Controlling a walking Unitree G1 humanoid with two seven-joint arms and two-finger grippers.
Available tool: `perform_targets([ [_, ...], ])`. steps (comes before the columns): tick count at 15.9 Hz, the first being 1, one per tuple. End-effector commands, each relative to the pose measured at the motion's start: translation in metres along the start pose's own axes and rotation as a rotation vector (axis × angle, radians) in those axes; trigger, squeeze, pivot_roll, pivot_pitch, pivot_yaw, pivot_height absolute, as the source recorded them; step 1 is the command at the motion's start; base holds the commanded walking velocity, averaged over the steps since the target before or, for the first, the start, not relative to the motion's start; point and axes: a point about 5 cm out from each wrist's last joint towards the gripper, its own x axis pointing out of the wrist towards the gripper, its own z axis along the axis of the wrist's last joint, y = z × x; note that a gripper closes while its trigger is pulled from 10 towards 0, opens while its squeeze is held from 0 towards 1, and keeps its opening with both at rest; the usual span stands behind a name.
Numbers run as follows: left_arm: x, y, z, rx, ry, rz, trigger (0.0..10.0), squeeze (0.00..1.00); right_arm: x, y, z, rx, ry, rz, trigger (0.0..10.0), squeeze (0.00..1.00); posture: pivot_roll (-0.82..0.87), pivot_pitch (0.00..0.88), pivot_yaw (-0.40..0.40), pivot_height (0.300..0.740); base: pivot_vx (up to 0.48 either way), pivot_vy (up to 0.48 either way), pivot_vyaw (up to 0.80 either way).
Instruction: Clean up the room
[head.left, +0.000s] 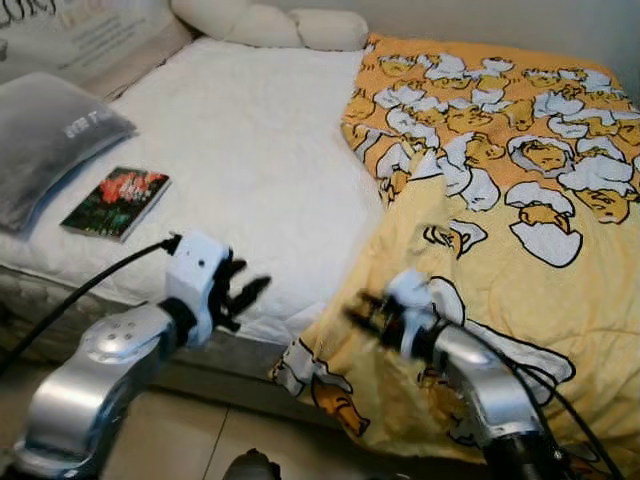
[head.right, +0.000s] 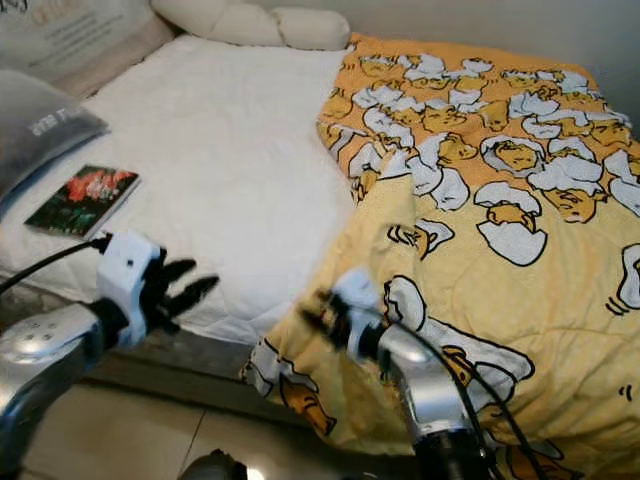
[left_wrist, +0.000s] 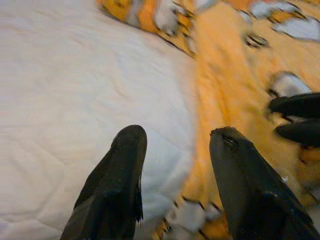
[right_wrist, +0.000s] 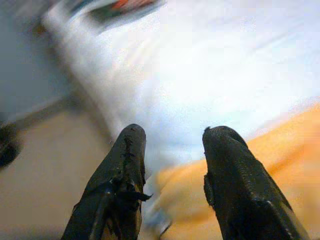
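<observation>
Left gripper (head.left: 245, 290): your fingers are spread, empty, above the bed (head.left: 250, 160) edge.
Right gripper (head.left: 362, 310): fingers parted, empty, just beside the duvet (head.left: 520, 230).
Book (head.left: 116, 202): on the bed's left side, near the grey pillow (head.left: 45, 140).

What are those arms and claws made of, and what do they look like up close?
Both arms are rounded silver shells with black cables trailing along them. The left gripper has a white boxy wrist block and two long black fingers; the right gripper looks similar, though blurred.
</observation>
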Motion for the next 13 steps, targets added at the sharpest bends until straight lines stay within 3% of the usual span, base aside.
perform_targets([
  [1,0.001,0.008,0.003,0.002,-0.027,0.081,10.0,0.0,-0.006,-0.008,0.005,0.008,-0.023,-0.122,10.0,0.0,0.09,0.0,0.03,0.74,0.0,0.0,0.0],
  [3,0.011,0.01,-0.002,-0.02,-0.051,0.165,10.0,0.0,-0.02,-0.013,0.01,0.122,-0.09,-0.369,10.0,0.0,0.05,0.0,0.053,0.74,0.0,0.0,0.0],
  [5,0.017,0.009,-0.009,-0.032,-0.06,0.197,10.0,0.0,-0.036,-0.016,0.009,0.192,-0.114,-0.514,10.0,0.0,0.02,0.0,0.052,0.74,0.0,0.0,0.0],
  [9,0.012,0.01,-0.033,-0.166,-0.058,0.308,10.0,0.0,-0.063,-0.018,0.002,0.201,-0.057,-0.582,10.0,0.0,0.0,0.0,0.044,0.74,0.0,0.0,-0.15],
  [13,0.012,0.011,-0.036,-0.152,-0.066,0.326,10.0,0.0,-0.063,-0.016,0.001,0.195,-0.024,-0.573,10.0,0.0,0.01,0.0,0.03,0.74,0.0,0.206,-0.8],
])
